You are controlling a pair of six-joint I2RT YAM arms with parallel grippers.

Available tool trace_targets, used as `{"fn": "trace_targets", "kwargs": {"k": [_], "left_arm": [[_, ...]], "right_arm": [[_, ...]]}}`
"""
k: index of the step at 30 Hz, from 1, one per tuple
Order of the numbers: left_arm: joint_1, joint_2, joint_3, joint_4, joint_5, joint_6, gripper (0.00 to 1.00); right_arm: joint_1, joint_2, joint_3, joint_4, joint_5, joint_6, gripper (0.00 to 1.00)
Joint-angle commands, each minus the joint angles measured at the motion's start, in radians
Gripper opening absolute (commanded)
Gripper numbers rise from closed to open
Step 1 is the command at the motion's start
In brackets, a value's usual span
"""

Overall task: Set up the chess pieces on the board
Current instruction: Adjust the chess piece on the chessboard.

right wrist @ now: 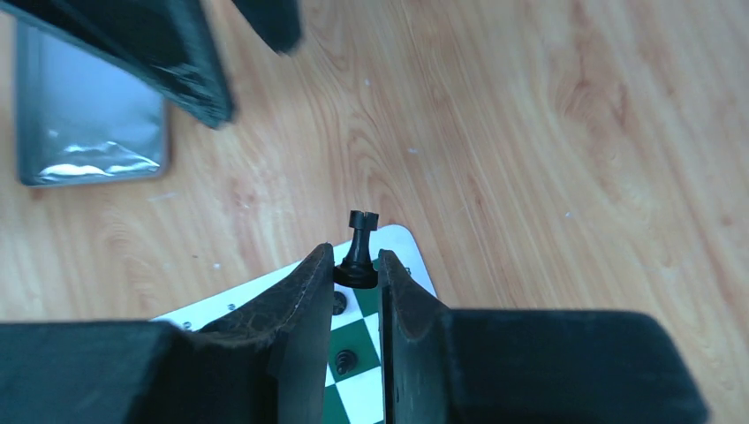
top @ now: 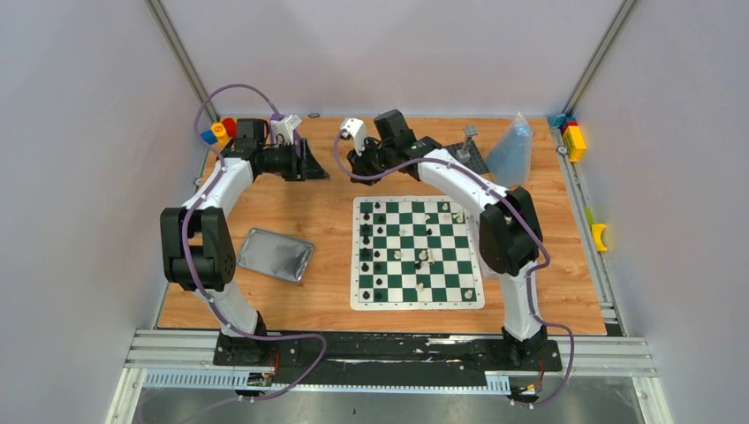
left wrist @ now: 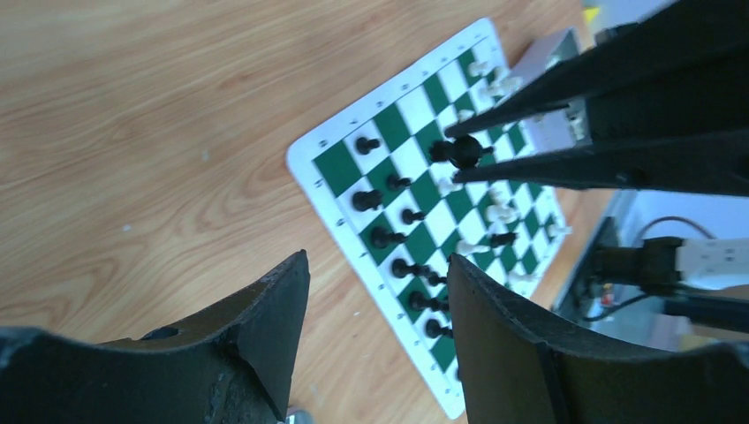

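Now the right gripper pinches a black rook over the board's far-left corner; best passed to the left gripper first. The left gripper gapes empty.

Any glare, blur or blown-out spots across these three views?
Top external: even light, soft shadows, mild sheen on the tin; chess pieces tiny. Left wrist: the left gripper looks soft up close, board fairly sharp, right edge washed out. Right wrist: bright glare streak on the tin, the right gripper slightly soft, the black rook it pinches sharp.
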Motion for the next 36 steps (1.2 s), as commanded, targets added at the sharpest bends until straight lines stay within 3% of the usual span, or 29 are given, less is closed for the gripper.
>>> {"fn": "trace_targets", "kwargs": {"k": [1,14,36], "left_arm": [[0.001,0.046,0.062,0.096,0.167,-0.189,0.67],[-0.034,0.078,0.048,0.248,0.291,-0.401,0.61],[-0.108,0.176,0.085,0.245,0.356,-0.472,0.49]], "right_arm": [[-0.007,-0.114,-0.027,0.033,-0.115,0.061,0.00],[-0.007,-0.142,-0.053,0.027,-0.148,0.080,0.00],[-0.006,-0.132,-0.044,0.028,-0.163,0.091,0.00]]}}
